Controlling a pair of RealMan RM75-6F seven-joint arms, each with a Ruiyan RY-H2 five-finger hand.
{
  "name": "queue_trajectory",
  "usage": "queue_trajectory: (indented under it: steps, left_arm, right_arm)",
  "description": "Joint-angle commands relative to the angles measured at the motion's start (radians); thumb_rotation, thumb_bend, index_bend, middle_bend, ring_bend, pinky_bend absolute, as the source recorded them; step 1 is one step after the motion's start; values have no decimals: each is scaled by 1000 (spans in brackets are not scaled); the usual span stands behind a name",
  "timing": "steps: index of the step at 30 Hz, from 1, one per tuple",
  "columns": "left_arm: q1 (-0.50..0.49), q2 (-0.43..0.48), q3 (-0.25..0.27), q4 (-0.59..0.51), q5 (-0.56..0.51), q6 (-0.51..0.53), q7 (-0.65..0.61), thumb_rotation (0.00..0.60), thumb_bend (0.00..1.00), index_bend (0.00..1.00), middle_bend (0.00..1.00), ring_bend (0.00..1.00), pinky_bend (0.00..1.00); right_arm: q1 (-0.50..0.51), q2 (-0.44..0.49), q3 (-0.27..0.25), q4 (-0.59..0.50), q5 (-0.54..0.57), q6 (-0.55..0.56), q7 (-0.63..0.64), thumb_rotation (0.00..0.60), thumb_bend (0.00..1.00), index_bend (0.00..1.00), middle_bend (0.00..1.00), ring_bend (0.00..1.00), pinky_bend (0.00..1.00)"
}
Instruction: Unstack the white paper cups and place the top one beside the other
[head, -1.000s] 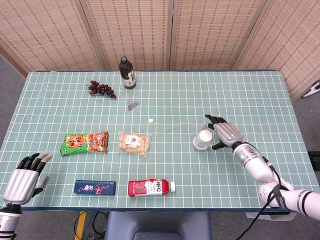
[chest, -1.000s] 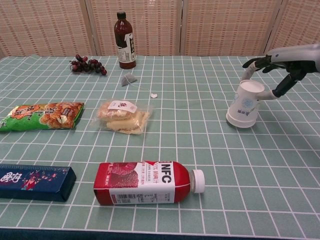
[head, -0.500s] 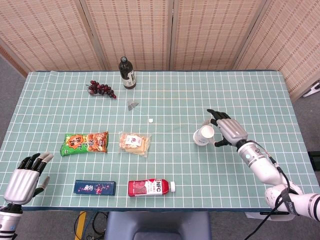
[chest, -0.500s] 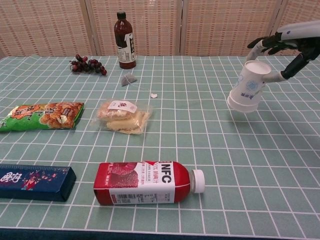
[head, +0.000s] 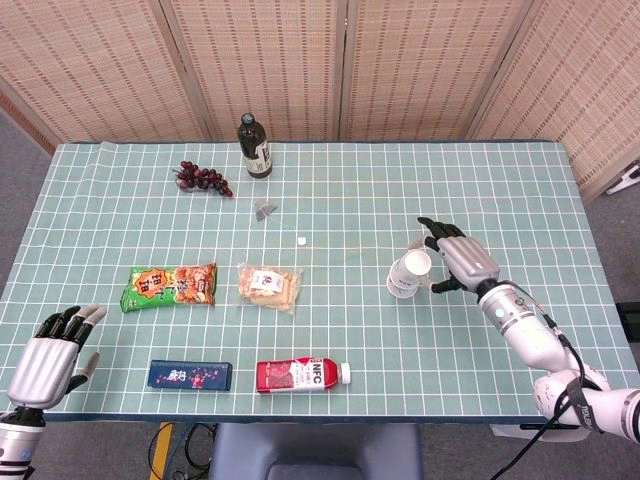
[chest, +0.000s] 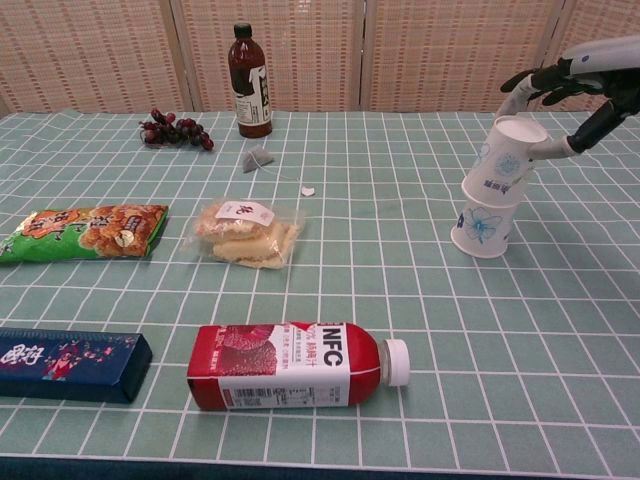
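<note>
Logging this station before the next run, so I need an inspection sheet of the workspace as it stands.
Surface: table under a green grid cloth, flat.
Job's things: top cup tilted, partly lifted out of the bottom cup, both upside down.
Clutter: dark bottle, grapes, green snack bag, pastry packet, blue box, red NFC bottle on its side, small tea bag.
Hands: right robot hand pinches the top cup; left robot hand holds nothing at the near edge, fingers apart.
Cables: black cable by the right arm.
Surroundings: woven folding screens behind.
</note>
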Motion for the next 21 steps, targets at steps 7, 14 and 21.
queue_trajectory:
  steps: [7, 14, 21]
  left_arm:
    - [-5, -9, -4, 9, -15, -17, 14, 600, 402, 206, 190, 148, 182]
    - [-9, -18, -8, 16, -31, -30, 30, 600, 402, 206, 190, 148, 182]
    - [-14, -27, -9, 18, -40, -42, 44, 600, 402, 206, 190, 148, 182]
  right_arm:
    - [-49, 117, 23, -89, -33, 55, 39, 600, 362, 320, 0, 0, 0]
    - [-104, 189, 4, -102, -54, 74, 70, 600, 362, 320, 0, 0, 0]
    - [-135, 163, -33, -9, -75, 39, 110, 600, 362, 320, 0, 0, 0]
